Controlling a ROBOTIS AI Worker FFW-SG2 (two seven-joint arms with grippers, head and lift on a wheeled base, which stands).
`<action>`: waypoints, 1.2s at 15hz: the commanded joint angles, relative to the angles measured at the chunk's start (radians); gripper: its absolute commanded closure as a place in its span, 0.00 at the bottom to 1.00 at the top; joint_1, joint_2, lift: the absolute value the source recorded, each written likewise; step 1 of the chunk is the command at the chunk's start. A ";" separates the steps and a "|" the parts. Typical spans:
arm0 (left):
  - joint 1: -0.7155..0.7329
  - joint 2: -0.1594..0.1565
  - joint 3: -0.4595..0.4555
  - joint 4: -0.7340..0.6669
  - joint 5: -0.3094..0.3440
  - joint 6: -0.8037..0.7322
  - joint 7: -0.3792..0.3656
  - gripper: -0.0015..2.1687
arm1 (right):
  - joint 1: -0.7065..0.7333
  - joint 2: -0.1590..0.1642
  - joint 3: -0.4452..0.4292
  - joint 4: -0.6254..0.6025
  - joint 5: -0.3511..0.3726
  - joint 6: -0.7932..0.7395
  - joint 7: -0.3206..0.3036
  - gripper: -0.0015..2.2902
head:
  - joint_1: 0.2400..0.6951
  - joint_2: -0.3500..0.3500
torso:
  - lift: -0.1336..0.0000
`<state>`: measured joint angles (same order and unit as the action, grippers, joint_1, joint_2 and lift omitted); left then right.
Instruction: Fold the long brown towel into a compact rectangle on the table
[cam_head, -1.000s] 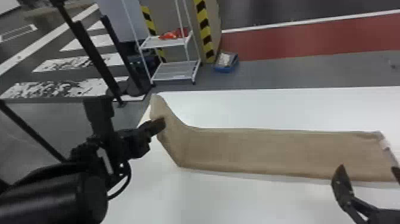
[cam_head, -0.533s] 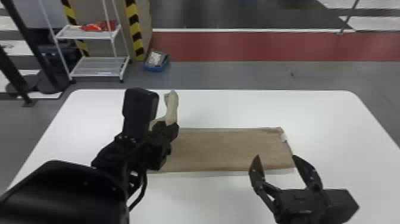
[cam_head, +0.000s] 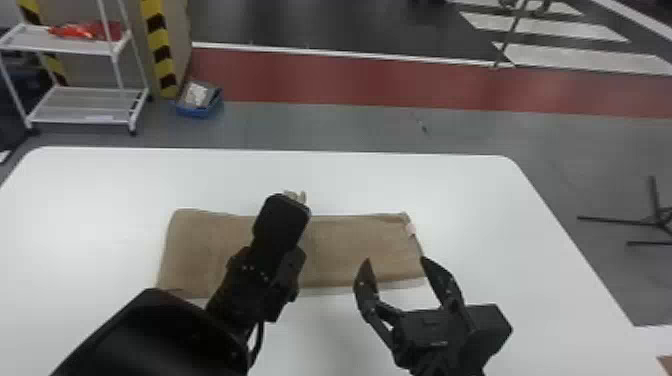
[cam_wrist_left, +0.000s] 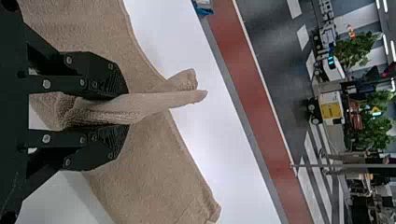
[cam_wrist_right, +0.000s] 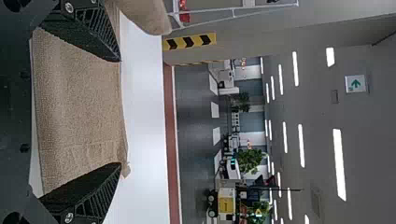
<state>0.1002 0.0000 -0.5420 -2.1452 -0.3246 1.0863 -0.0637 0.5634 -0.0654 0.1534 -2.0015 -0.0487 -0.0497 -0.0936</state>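
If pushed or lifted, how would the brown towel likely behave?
The towel looks floppy: between the left gripper's fingers it bunches into soft folds. It would probably drape rather than stay flat when lifted. Its coarse, fuzzy weave suggests it is unlikely to slip from the grip, though a sideways push might wrinkle it on the table.
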 joint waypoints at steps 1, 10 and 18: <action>0.003 -0.003 -0.035 0.044 -0.001 -0.038 0.024 0.00 | -0.003 0.002 0.000 0.004 0.000 0.000 0.000 0.04 | 1.00 0.23 | 0.09; 0.133 -0.003 0.197 -0.009 0.055 -0.308 0.047 0.01 | -0.059 0.009 0.025 0.018 0.012 0.117 0.008 0.04 | 1.00 0.26 | 0.09; 0.326 -0.003 0.573 0.041 0.265 -0.823 -0.007 0.02 | -0.264 0.006 0.126 0.171 0.052 0.322 0.020 0.04 | 1.00 0.68 | 0.09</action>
<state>0.4201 0.0000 0.0036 -2.1259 -0.0931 0.3034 -0.0632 0.3192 -0.0599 0.2771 -1.8519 -0.0033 0.2549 -0.0736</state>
